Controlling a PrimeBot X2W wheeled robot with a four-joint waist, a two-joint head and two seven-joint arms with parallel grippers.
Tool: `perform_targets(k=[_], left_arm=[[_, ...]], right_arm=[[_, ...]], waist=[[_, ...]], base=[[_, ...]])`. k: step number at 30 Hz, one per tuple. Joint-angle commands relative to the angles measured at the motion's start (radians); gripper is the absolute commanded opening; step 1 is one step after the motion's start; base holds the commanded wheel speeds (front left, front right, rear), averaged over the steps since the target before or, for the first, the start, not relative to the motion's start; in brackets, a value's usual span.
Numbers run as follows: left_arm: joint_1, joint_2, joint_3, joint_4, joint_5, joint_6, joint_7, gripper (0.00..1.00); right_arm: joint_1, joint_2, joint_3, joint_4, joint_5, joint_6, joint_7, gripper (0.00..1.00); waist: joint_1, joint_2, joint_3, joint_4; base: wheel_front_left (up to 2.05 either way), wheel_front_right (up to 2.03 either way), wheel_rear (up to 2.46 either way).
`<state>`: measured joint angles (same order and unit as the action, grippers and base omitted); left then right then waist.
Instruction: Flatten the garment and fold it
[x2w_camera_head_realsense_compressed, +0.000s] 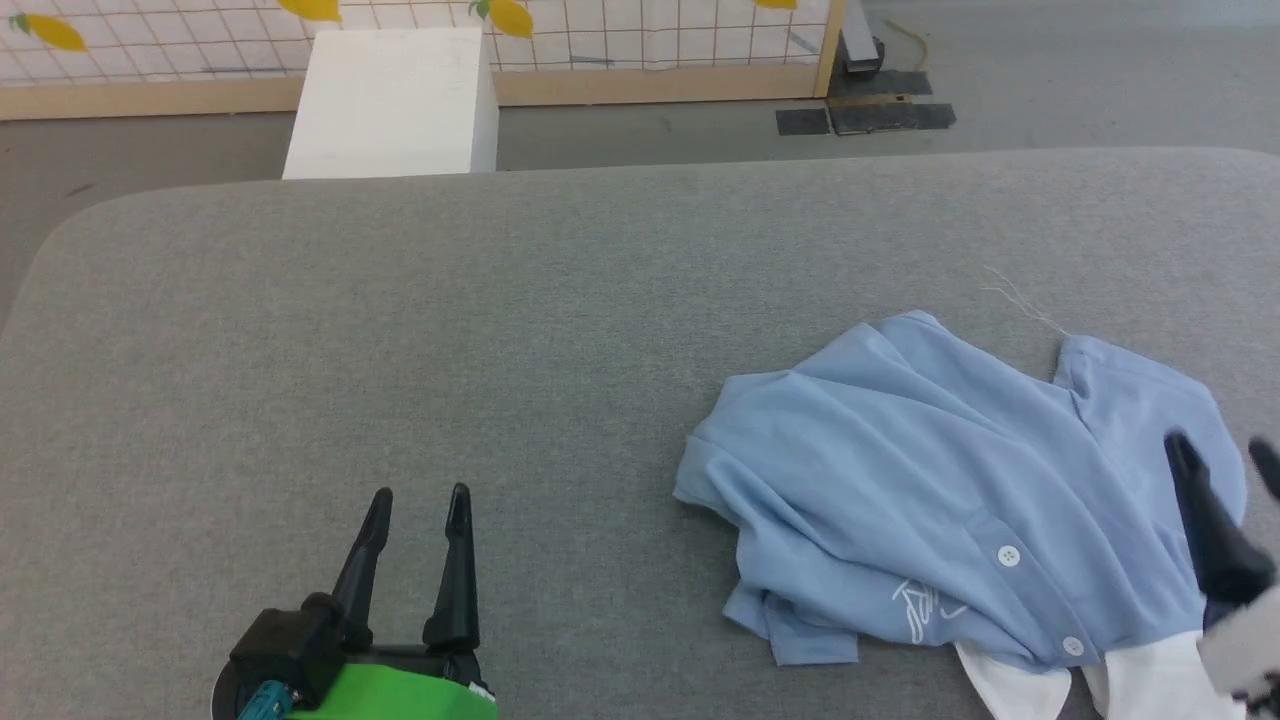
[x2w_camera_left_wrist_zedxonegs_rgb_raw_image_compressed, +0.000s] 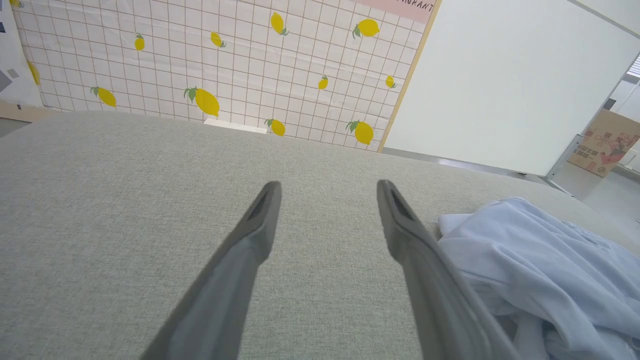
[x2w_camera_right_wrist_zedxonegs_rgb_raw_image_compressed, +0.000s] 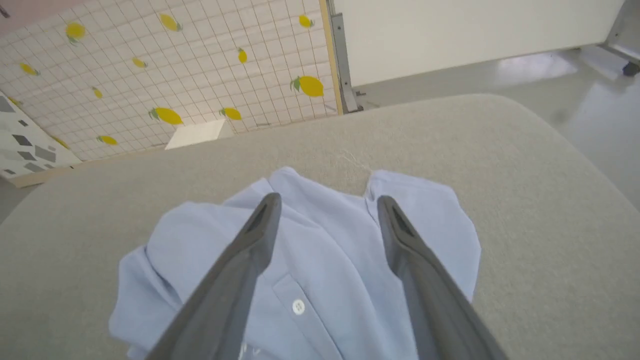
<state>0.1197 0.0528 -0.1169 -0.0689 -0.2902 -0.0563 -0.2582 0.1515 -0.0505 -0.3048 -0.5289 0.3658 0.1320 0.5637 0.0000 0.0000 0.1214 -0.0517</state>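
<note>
Head view: the garment (x2w_camera_head_realsense_compressed: 930, 480), a light blue polo shirt, lies crumpled on the grey desk (x2w_camera_head_realsense_compressed: 400, 330) at 4 o'clock of the frame. Its white collar (x2w_camera_head_realsense_compressed: 1020, 685) points to 6 o'clock. Two white buttons (x2w_camera_head_realsense_compressed: 1008, 556) and a white script logo (x2w_camera_head_realsense_compressed: 925, 605) face upward. The left pincer (x2w_camera_head_realsense_compressed: 420, 495) sits at 7 o'clock, well apart from the garment, fingers spread wide and empty over bare desk. The right pincer (x2w_camera_head_realsense_compressed: 1218, 447) stands at 4 o'clock over the garment's right part, fingers parted with no cloth between them. A white box (x2w_camera_head_realsense_compressed: 395, 100) stands on the floor beyond the desk at 11 o'clock, before a lemon-patterned panel (x2w_camera_head_realsense_compressed: 650, 40).

Left wrist view: the left pincer (x2w_camera_left_wrist_zedxonegs_rgb_raw_image_compressed: 327, 185) is fully spread with only desk fabric between its fingers. The garment (x2w_camera_left_wrist_zedxonegs_rgb_raw_image_compressed: 550, 265) is heaped at 4 o'clock, just beside the right-hand finger. Cloth and finger do not touch. A cardboard carton (x2w_camera_left_wrist_zedxonegs_rgb_raw_image_compressed: 607, 142) stands at 2 o'clock.

Right wrist view: the right pincer (x2w_camera_right_wrist_zedxonegs_rgb_raw_image_compressed: 327, 200) is spread wide and grips nothing. The garment (x2w_camera_right_wrist_zedxonegs_rgb_raw_image_compressed: 325, 250) lies beneath and between its fingers, with one button at 6 o'clock. There is no contact between fingertips and cloth.
</note>
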Motion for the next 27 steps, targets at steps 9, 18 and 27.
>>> perform_targets(k=[9,18,27], left_arm=[[-0.046,-0.003,-0.025,-0.006,-0.001,0.0,-0.004,1.0],[-0.117,-0.003,-0.052,-0.001,0.0,-0.005,-0.004,1.0],[-0.152,-0.003,-0.074,0.008,-0.012,0.001,-0.004,1.0]], right_arm=[[-0.306,-0.08,0.139,0.125,-0.005,-0.001,0.196,1.0],[-0.532,-0.214,0.305,0.473,-0.049,-0.001,0.222,1.0],[-0.618,-0.288,0.402,0.754,-0.1,-0.001,0.216,1.0]], waist=[[0.0,0.0,0.088,0.066],[0.0,0.0,0.179,0.141],[0.0,0.0,0.229,0.201]], base=[[0.0,0.0,0.0],[0.0,0.0,0.0],[0.0,0.0,0.0]])
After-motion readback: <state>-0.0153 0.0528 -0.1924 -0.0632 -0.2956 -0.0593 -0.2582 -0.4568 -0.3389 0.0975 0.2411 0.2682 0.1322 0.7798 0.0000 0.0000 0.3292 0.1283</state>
